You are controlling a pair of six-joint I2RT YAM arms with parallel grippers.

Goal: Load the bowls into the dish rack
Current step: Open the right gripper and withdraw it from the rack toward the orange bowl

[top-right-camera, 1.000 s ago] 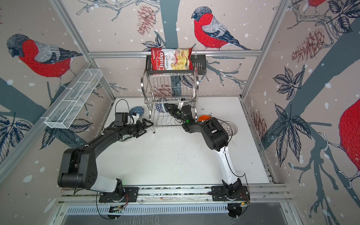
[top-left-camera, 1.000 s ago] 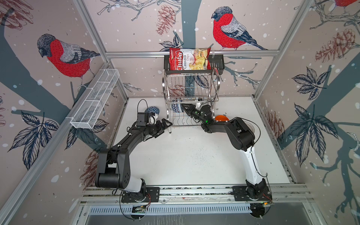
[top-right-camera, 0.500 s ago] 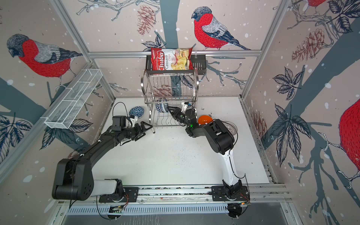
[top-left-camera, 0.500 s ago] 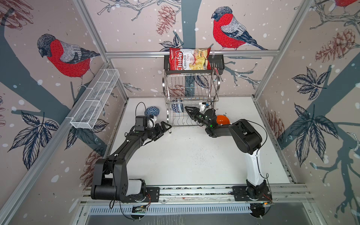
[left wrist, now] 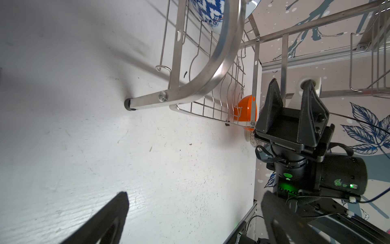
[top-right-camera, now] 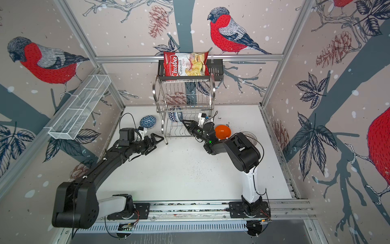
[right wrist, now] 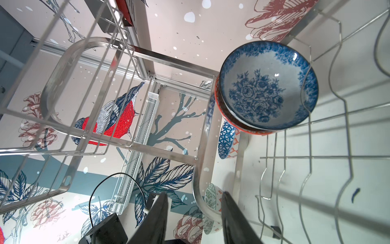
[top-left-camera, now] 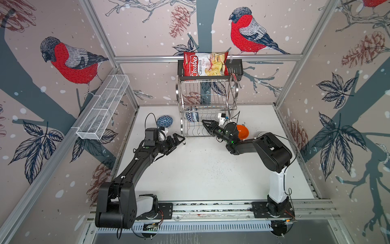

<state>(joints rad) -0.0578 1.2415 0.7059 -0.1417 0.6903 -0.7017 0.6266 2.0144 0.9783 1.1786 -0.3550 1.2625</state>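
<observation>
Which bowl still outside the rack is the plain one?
The glossy orange bowl, beside the dish rack, next to the right arm. The blue bowl on the rack's other side carries a geometric pattern.

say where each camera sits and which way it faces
Top views: high in front, looking down on the table, dish rack and both whole arms.
Left wrist: on the left arm, facing the rack's foot and the right tool; own left tool shows.
Right wrist: at the lower tier, facing the blue floral bowl; own fingers show.
Shared: top and left wrist views show the orange bowl.
</observation>
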